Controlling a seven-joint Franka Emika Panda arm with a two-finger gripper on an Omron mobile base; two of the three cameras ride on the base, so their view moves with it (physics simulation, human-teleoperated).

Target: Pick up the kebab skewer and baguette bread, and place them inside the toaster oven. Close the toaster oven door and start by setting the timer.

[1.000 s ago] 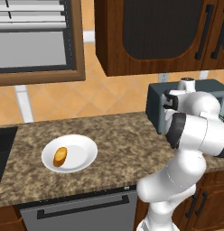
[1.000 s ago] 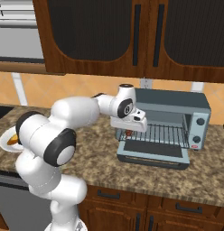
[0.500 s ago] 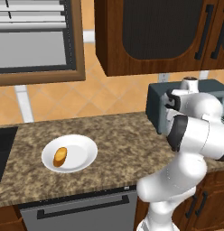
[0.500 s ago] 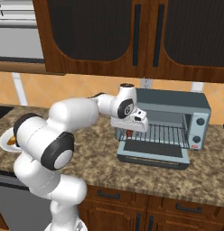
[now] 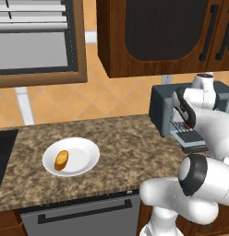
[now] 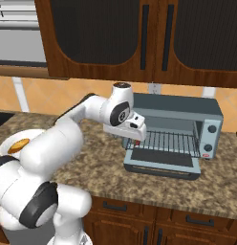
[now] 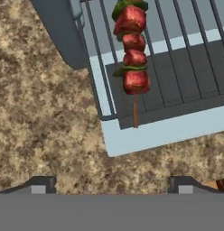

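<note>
Hand (image 7: 111, 186) open, the two dark fingertips spread wide at the bottom of the hand view with only speckled tabletop (image 7: 50, 122) between them; nothing gripped. In the right base view the hand (image 6: 134, 139) sits at the left front corner of the toaster oven (image 6: 175, 131), just above the lowered toaster oven door (image 6: 161, 162). Kebab skewer (image 7: 132, 54) lies on the wire rack (image 7: 177, 40) near its left side, clear of the fingertips: red-brown meat chunks with bits of green between them, bare stick end pointing out over the rack's front edge toward the door. From the left base view a trace of red shows inside the oven mouth (image 5: 186, 125), partly hidden by the arm. Door hangs open, folded down flat in front of the oven, resting over the tabletop. Oven stands toward the right end of the tabletop, back against the wall, with two round knobs (image 6: 212, 139) on its right front panel. Baguette bread (image 5: 61, 159) lies on the white plate (image 5: 84, 156), on the plate's left half, well apart from the oven and nearer the left end and front edge of the tabletop. Dark cooktop (image 5: 3, 152) at the far left end. Dark wood cabinets (image 6: 139, 38) overhead.
</note>
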